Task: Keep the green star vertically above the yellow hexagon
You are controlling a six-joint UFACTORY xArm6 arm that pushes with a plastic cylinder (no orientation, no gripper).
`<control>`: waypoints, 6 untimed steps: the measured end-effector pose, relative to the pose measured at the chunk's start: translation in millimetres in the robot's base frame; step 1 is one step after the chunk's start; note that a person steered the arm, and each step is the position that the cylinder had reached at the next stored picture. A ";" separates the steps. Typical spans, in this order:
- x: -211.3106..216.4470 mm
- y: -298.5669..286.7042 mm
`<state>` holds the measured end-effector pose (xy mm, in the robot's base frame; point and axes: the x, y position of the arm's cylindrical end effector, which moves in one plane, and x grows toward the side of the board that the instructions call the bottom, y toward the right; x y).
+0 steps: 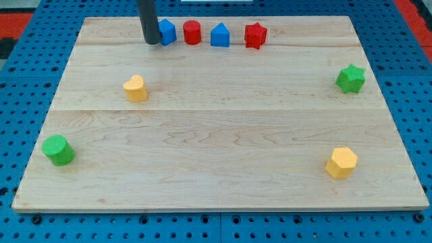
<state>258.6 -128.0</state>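
The green star [351,78] sits near the board's right edge, in the upper half. The yellow hexagon [341,163] lies below it, near the lower right, slightly to the left of the star's column. My tip [152,42] rests at the view's top, left of centre, just left of a blue block [167,32] and touching or nearly touching it. It is far from both the star and the hexagon.
A row at the top holds the blue block, a red cylinder [192,32], a blue house-shaped block [219,35] and a red star [255,35]. A yellow heart [136,88] lies left of centre. A green cylinder [59,150] sits at lower left. The wooden board [216,135] ends in blue pegboard.
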 end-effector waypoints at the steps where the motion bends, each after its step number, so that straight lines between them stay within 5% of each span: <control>1: 6.6 12.3; 2: 59.7 21.4; 4: 141.5 128.1; 6: 187.3 311.2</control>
<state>445.9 183.2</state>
